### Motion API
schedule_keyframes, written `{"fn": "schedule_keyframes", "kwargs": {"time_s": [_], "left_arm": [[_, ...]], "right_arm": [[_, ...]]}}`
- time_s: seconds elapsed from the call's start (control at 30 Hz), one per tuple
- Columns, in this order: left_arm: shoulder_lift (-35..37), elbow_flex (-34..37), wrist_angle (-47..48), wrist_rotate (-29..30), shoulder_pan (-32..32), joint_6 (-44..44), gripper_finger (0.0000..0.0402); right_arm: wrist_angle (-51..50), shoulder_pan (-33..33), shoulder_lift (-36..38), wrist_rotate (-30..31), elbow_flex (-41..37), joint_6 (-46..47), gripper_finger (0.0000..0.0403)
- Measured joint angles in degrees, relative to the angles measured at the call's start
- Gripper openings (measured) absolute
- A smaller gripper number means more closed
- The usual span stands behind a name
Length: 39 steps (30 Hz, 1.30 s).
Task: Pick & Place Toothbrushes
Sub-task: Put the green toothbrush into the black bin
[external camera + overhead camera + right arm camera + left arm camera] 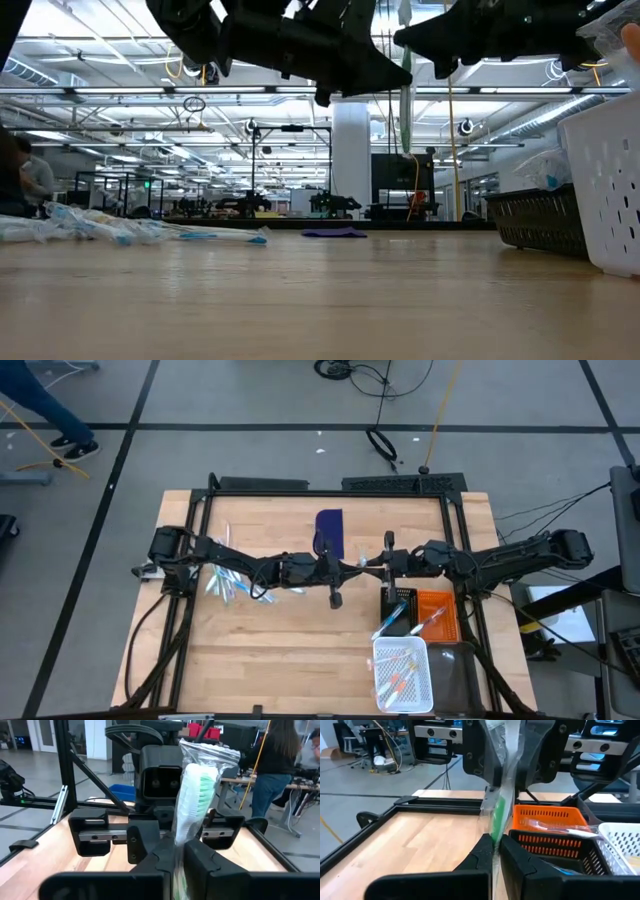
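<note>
Right gripper [176,851]: fingers pressed together on a green and white toothbrush in a clear wrapper [196,795], above the middle of the table [300,650].
Left gripper [496,851]: fingers also closed on the same wrapped toothbrush, from the opposite end; both grippers face each other, very near.
Held toothbrush: in the air between the two grippers, upright in both wrist views, not touching the table.
White basket [403,674]: at the near right corner of the table, some toothbrushes lie inside.
Orange basket [437,613]: just behind the white basket, beside a black basket [398,603]; each has something inside.
Pile of toothbrushes [233,585]: on the table, well to the left of the white basket, under the left arm.
Dark blue rectangle [330,532]: flat on the table, behind the grippers.
Person [272,767]: stands in the room beyond the table.
</note>
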<state>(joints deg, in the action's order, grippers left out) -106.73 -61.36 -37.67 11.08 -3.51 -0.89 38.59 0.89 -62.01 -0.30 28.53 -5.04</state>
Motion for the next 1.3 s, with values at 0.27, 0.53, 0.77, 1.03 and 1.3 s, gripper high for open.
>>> {"fn": "schedule_keyframes", "kwargs": {"time_s": [0.27, 0.53, 0.77, 1.03, 1.3], "left_arm": [[-0.1, 0.0, 0.0, 2.6, 0.0, 0.0, 0.0028], [2.7, 0.0, 5.2, 2.8, -0.2, -0.1, 0.0099], [8.2, 0.0, 15.7, 2.7, -0.3, 0.5, 0.0143], [8.2, 0.0, 18.2, 2.7, -0.1, 0.7, 0.0147], [8.2, 0.0, 19.8, 2.9, 0.4, 1.3, 0.0147]], "right_arm": [[-0.6, 0.0, 0.2, -0.8, 0.0, -0.1, 0.0009], [-10.3, 2.3, 8.7, -2.8, 0.0, -0.5, 0.0009], [-22.0, 8.2, 19.4, -3.0, 0.0, 2.0, 0.0009], [-29.5, 19.3, 27.9, -6.2, 0.0, 6.3, 0.0009], [-33.7, 31.8, 30.7, -10.5, 0.0, 7.5, 0.0009]]}}
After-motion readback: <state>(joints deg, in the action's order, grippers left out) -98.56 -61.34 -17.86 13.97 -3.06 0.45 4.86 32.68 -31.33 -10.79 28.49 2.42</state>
